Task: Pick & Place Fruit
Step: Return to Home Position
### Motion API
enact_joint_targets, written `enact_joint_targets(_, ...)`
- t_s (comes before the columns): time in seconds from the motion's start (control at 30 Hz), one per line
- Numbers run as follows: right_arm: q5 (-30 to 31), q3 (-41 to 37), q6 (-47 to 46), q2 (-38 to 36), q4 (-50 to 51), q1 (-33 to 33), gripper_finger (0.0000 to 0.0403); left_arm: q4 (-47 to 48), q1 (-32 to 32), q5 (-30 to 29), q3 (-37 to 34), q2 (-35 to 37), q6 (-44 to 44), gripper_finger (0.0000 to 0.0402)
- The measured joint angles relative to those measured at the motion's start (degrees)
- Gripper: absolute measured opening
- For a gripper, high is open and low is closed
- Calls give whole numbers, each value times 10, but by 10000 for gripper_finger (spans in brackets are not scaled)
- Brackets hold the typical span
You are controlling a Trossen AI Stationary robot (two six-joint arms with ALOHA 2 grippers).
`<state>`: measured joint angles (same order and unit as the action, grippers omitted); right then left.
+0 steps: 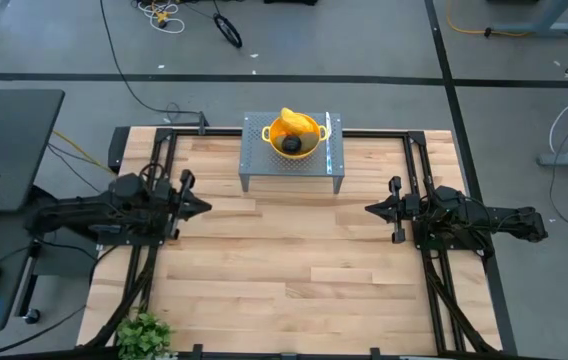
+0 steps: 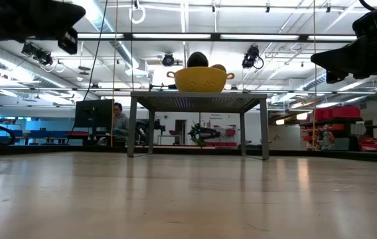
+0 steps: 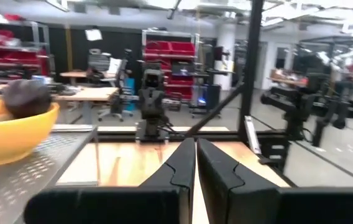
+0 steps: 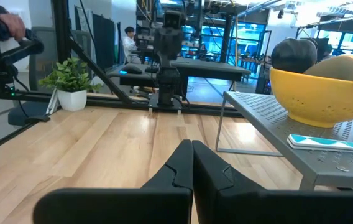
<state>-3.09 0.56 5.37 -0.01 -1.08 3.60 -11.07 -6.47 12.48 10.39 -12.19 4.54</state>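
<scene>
The fruit sits in a yellow perforated bowl [image 1: 293,136] on a grey perforated metal stand [image 1: 264,165] at the table's far middle. A dark round fruit [image 1: 291,145] and a yellow-orange oblong [image 1: 295,121] show in it; the dark one [image 4: 294,55] and an olive-brown piece [image 4: 343,67] show in the right wrist view. The bowl [image 2: 200,79] rests by its base on the stand. A knife with a pale blue handle [image 4: 330,142] lies beside the bowl. My left gripper [image 1: 204,207] hovers shut at the table's left, my right gripper [image 1: 370,209] shut at its right; both touch nothing.
The stand's legs [image 2: 131,126] rise from the table. A black frame [image 1: 416,150] runs along the table's far and side edges. A small potted plant [image 1: 142,333] stands at the near left corner. Bare wood [image 1: 284,260] lies between the arms. A person [image 2: 119,119] sits in the room behind.
</scene>
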Motion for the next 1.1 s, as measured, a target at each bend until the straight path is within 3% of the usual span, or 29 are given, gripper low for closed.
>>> enact_joint_targets(0.3, 0, 0, 0, 0, 0, 0, 1, 0, 21, -88, -66, 93, -40, 26)
enact_joint_targets(0.5, 0, 0, 0, 0, 0, 0, 1, 0, 29, -104, -96, 120, -32, 26)
enact_joint_targets(0.73, 0, 0, 0, 0, 0, 0, 1, 18, 53, -175, -99, 122, -43, 26)
enact_joint_targets(1.0, 0, 0, 0, 0, 0, 0, 1, 84, 60, -171, -99, 121, -57, 26)
enact_joint_targets(1.1, 0, 0, 0, 0, 0, 0, 1, 88, 60, -142, -99, 121, -86, 26)
